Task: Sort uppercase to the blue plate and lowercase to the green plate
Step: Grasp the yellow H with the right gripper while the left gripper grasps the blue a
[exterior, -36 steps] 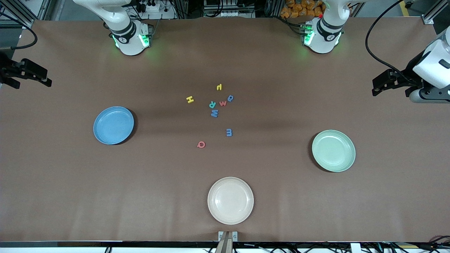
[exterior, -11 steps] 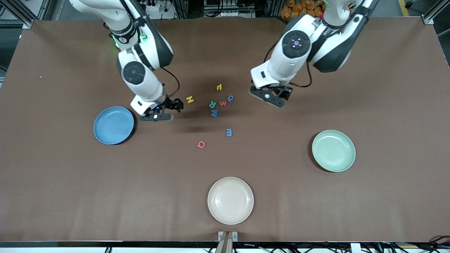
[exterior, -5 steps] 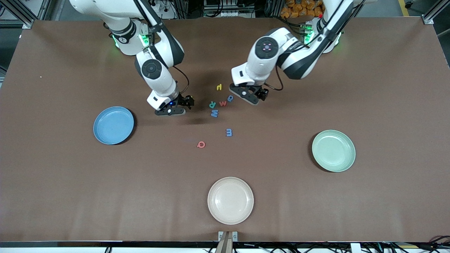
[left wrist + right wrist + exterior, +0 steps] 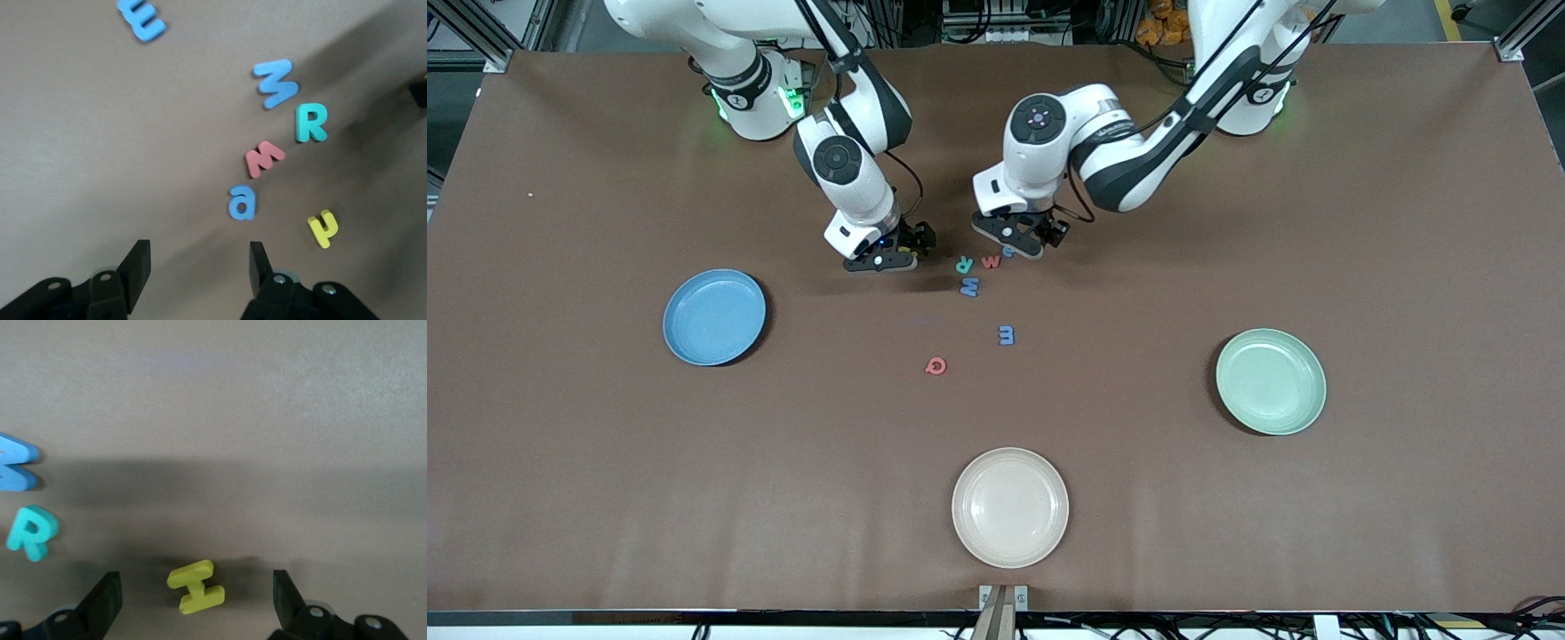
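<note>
Hovering over yellow H (image 4: 195,588): right gripper (image 4: 193,600), fingers spread. Left gripper (image 4: 198,268) parted, over blue a (image 4: 242,202), beside red M (image 4: 264,159), teal R (image 4: 311,123). Blue plate (image 4: 714,316) toward right arm's end, green plate (image 4: 1271,380) toward left arm's, both bare.

Left gripper (image 4: 197,267): fingers spread, over blue a. Letters: blue a (image 4: 242,201), red M (image 4: 264,158), teal R (image 4: 311,123), blue w (image 4: 275,83), blue m (image 4: 141,19), yellow hooked letter (image 4: 323,228).

front: high, faces bases | wrists: close, downward | shared: teal R (image 4: 964,264)
</note>
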Controlling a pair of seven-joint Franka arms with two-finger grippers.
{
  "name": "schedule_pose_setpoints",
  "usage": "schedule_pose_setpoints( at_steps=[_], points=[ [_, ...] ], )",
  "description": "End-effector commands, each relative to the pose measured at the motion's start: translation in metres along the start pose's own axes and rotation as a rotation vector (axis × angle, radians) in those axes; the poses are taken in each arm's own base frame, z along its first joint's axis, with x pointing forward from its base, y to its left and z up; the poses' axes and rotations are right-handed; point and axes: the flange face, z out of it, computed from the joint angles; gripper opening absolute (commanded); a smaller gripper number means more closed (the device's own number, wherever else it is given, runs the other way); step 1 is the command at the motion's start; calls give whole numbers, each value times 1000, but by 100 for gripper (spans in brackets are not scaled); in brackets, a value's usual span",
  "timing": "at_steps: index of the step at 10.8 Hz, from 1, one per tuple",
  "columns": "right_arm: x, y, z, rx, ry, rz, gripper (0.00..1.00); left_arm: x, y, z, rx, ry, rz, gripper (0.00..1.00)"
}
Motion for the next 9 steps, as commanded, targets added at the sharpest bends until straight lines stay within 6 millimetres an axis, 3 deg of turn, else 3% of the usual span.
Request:
schedule_pose_setpoints(
  at_steps=[1,2,7,9],
  points=[
    [-11,2,14,-2,4,-6,100,5,6,21,21,-6,-14,68],
    [-14,0,17,-2,1,-14,100,3,11,26,23,-9,-26,68],
    [-20,-5,21,-5,-16,-30,65,3,22,44,25,-25,-89,62],
    [-21,-4,24,-10,-22,-29,58,5,29,51,14,-33,-106,60]
  ],
)
